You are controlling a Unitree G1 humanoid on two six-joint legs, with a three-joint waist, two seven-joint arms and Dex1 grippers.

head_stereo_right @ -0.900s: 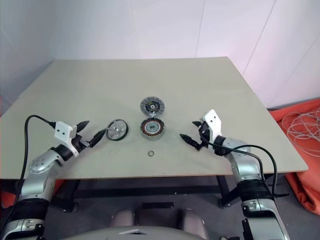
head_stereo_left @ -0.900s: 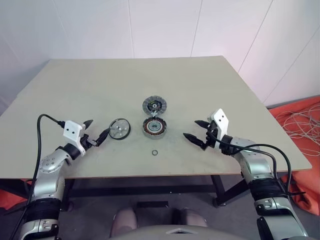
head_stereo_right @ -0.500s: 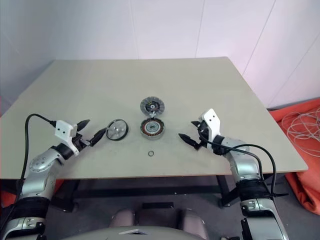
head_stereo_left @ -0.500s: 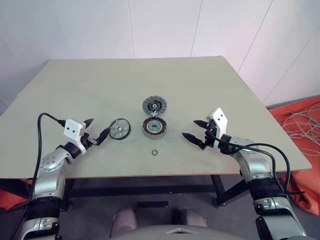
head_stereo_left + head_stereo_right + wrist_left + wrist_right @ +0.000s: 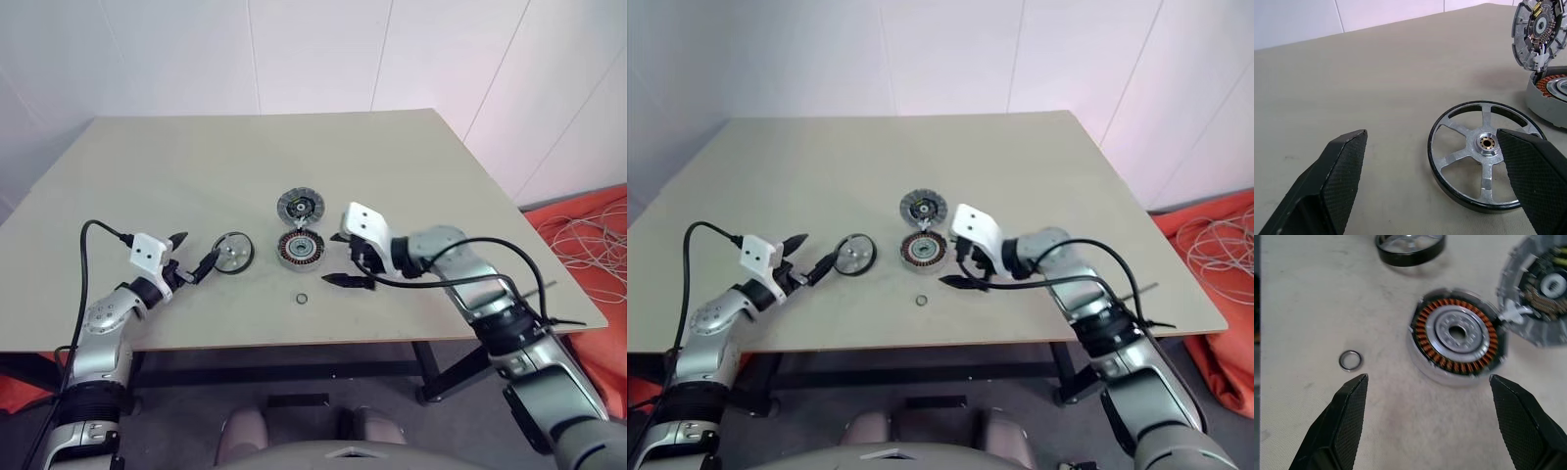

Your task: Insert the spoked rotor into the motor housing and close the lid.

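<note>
Just left of the housing (image 5: pixel 303 251) the rotor (image 5: pixel 233 252) lies flat, spokes up, apart from it; the lid (image 5: pixel 300 205) sits just behind the housing. The left gripper (image 5: pixel 192 253), spread wide and empty, is much the nearer to the rotor, one finger at its rim; the right gripper (image 5: pixel 345 259), also spread and empty, hangs just right of the housing.

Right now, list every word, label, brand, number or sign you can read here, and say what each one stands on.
None can be read.
The spoked rotor, the motor housing, the lid and the small ring bear no legible marking.
The table carries no text either.
</note>
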